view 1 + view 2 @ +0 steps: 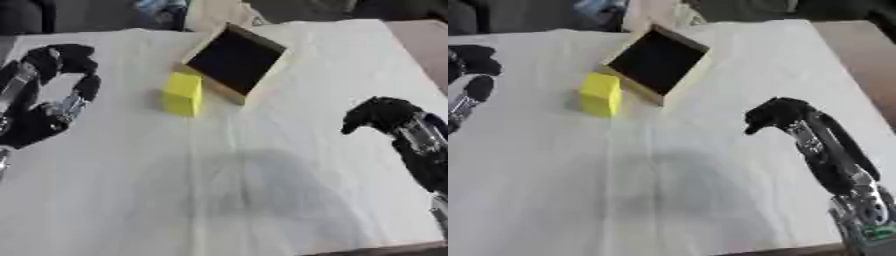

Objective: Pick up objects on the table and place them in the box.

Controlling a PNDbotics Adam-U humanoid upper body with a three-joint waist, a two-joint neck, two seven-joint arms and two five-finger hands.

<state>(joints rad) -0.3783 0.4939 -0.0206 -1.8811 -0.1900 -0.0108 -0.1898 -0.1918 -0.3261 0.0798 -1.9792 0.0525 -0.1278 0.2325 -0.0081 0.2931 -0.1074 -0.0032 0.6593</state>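
- The table (262, 200) is covered by a white cloth with soft creases; a grey shadow is cast across its near middle. A brown strip of bare surface is seen along the right edge.
- The box (234, 60) is set at the far middle of the table, tilted so that its dark square inside is shown. Its walls are pale, like light wood or card, and its corners are sharp.
- The left hand (48, 97) is seen at the left edge, black with silver joints. Its fingers are curled in an arc, and nothing is held in them.
- The right hand (785, 117) is seen at the right, raised over the cloth, its fingers bent downward but open, with nothing held.
- The block (183, 94) is a small yellow cuboid with a matte face, stood on the cloth just beside the near left corner of the box; whether they touch cannot be told.
- The block is placed between the two hands, nearer the left hand and well apart from the right.
- Open cloth is left all around the near side of the block and before both hands.
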